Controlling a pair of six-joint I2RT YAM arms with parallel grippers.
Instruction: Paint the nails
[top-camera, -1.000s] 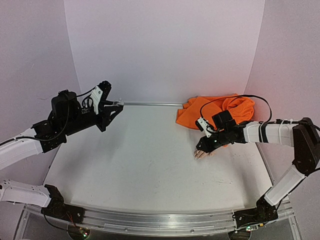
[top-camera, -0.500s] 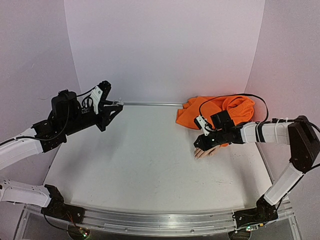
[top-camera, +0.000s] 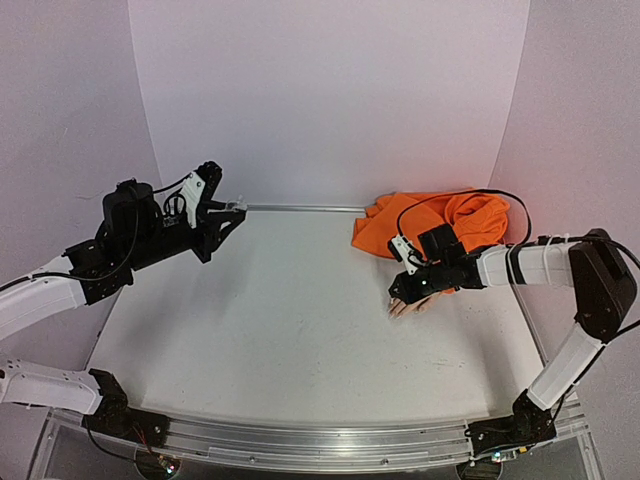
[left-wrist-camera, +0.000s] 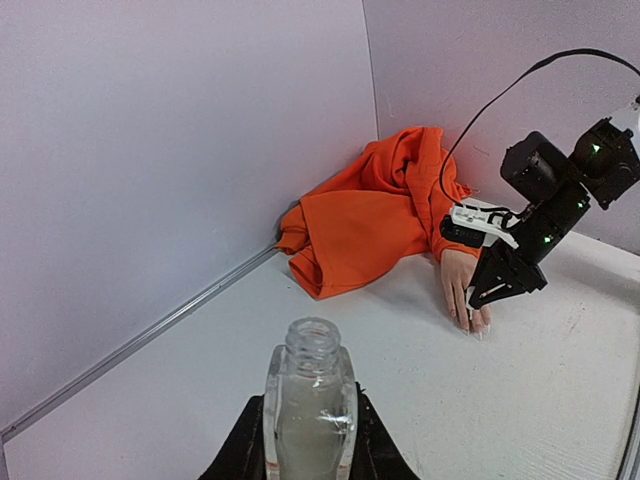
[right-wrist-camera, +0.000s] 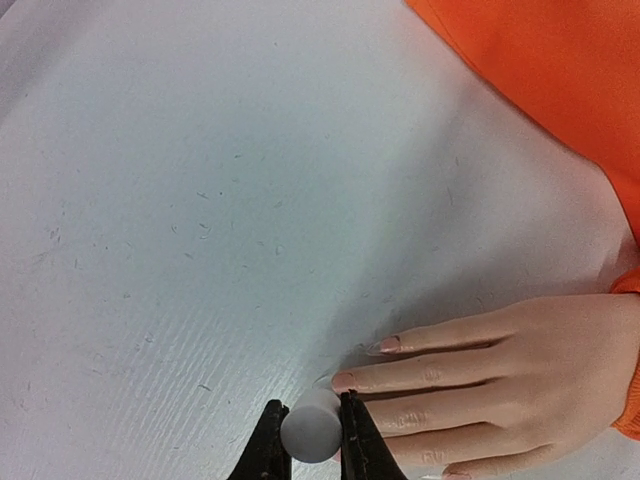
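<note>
Right wrist: nails just beside jaws of the right gripper

Nails: tiny, pale pink, slightly glossy, on the fingertips of the mannequin hand. Hand lies flat, palm down, on the white table, orange sleeve at the wrist.

Clear bottle uncapped; orange fabric heaped on white table
</note>
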